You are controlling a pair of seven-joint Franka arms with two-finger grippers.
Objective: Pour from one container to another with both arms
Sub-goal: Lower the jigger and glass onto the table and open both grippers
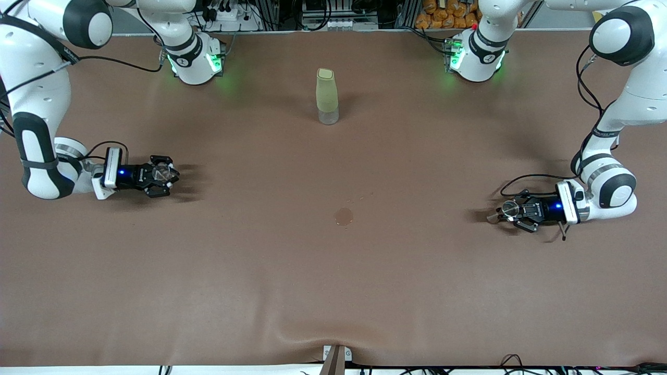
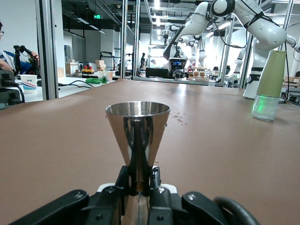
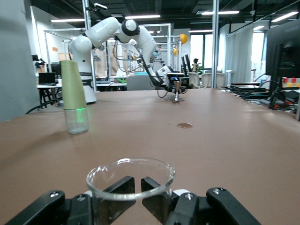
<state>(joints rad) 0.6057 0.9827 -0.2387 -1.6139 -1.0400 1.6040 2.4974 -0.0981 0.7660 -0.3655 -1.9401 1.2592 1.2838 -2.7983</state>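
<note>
Brown cloth covers the surface (image 1: 333, 291), which fills nearly the whole front view. At the middle left of that frame the right end effector (image 1: 165, 176) is closed around a tiny clear glass cup (image 1: 162, 172), held upright low over the cloth at the right arm's end; in the right wrist view the cup (image 3: 130, 183) sits at the bottom centre with the black fingers (image 3: 157, 194) pressed against its wall. At the middle right of the front frame the left end effector (image 1: 513, 211) is clamped on the narrow waist of a shiny steel jigger (image 1: 508, 209), low over the left arm's end of the surface; the left wrist view shows the jigger (image 2: 138, 138) upright at the frame's centre, its upper cone open to the top. An olive-green bottle (image 1: 327, 96) with a clear base stands at the upper centre of the front frame, between the two arm bases. A small round dark stain (image 1: 344, 216) marks the cloth just below the frame's centre, nearer the camera than the bottle.
</note>
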